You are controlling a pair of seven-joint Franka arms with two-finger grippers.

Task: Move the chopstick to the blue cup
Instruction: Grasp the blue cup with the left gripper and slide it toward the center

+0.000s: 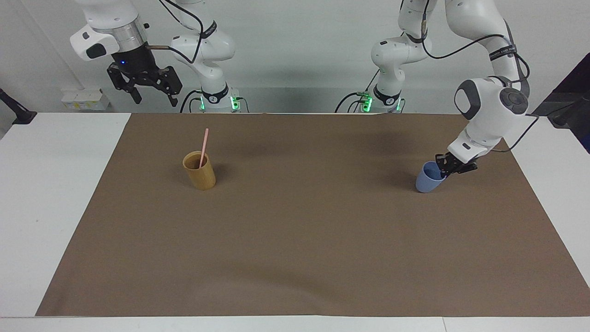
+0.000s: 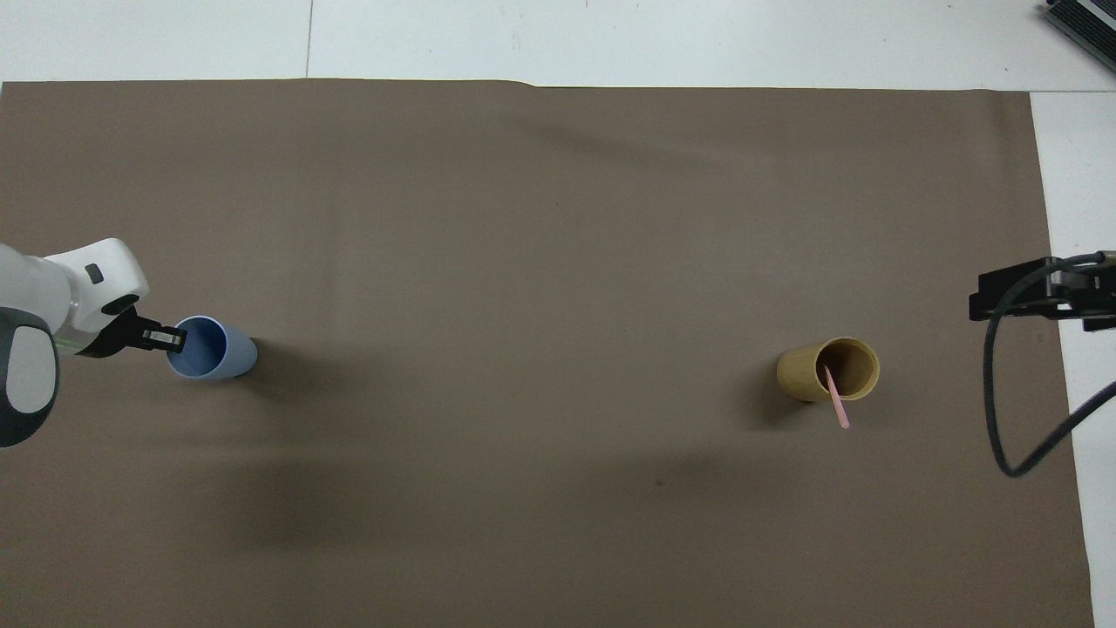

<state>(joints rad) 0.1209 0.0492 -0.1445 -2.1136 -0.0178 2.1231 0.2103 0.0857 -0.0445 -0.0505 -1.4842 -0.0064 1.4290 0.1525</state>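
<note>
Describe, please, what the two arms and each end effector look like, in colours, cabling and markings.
Both arms are glossy white with rounded joints, dark grey joint caps and black bands with white lettering. Black cables run along them, and green lights glow at the bases. The right end effector is black, two-fingered, under a silver ring and a black housing. The left end effector is black below a white wrist.

Left end effector (image 1: 445,171) clamped (right (image 1: 152,94) raised)

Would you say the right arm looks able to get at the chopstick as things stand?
Probably yes. The right gripper hangs open, holding nothing, and the chopstick sticks up out of the tan cup at that arm's end of the table with nothing around it.
</note>
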